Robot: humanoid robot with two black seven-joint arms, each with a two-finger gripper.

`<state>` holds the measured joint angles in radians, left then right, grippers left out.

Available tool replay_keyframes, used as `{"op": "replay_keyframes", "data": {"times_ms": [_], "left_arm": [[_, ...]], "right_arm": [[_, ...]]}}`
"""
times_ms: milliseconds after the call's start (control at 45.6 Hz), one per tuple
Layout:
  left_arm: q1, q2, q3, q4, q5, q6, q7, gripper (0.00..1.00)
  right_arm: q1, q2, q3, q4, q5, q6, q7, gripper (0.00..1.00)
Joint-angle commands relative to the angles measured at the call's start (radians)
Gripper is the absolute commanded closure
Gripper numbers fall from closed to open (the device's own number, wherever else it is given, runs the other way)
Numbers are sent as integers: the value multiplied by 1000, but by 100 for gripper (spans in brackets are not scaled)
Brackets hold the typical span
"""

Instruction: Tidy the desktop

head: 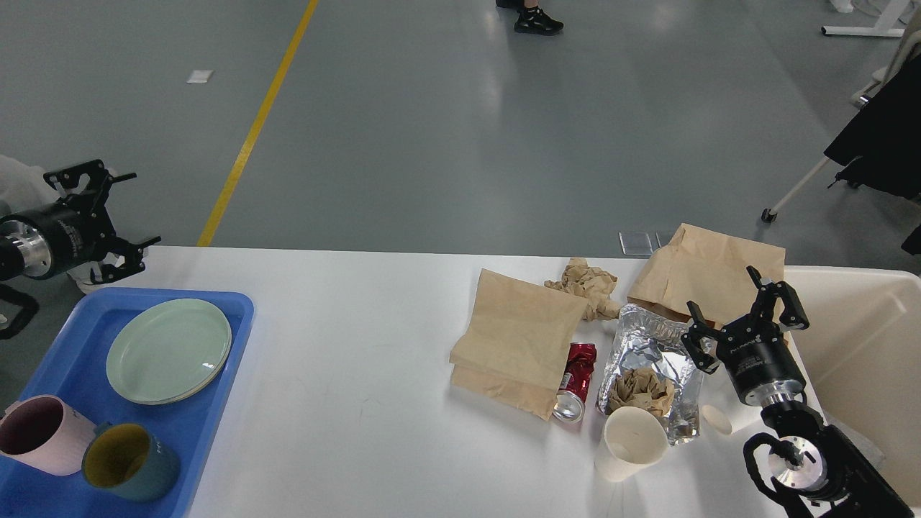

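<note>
The white desktop fills the lower view. On its right lie two brown paper bags, a crumpled brown paper, a crushed red can, a sheet of foil with a paper wad on it, and a white paper cup. My right gripper is open and empty, above the foil's right edge and in front of the far bag. My left gripper is open and empty, beyond the table's far left corner.
A blue tray at the front left holds green plates, a pink cup and a teal cup. A cream bin stands at the right edge. A second white paper cup lies on its side by the foil.
</note>
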<state>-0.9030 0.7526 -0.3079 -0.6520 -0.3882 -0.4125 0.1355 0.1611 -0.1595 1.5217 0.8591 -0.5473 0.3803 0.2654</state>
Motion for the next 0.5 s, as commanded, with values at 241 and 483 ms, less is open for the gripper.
{"op": "replay_keyframes", "data": {"times_ms": [241,483], "left_arm": [[295,-285,-623,-34,8,-2,-324,4],[617,-423,-942,-322,248,11,-324,4]], "right_arm": [[0,0,0,0,0,0,0,0],[0,0,0,0,0,0,0,0]]}}
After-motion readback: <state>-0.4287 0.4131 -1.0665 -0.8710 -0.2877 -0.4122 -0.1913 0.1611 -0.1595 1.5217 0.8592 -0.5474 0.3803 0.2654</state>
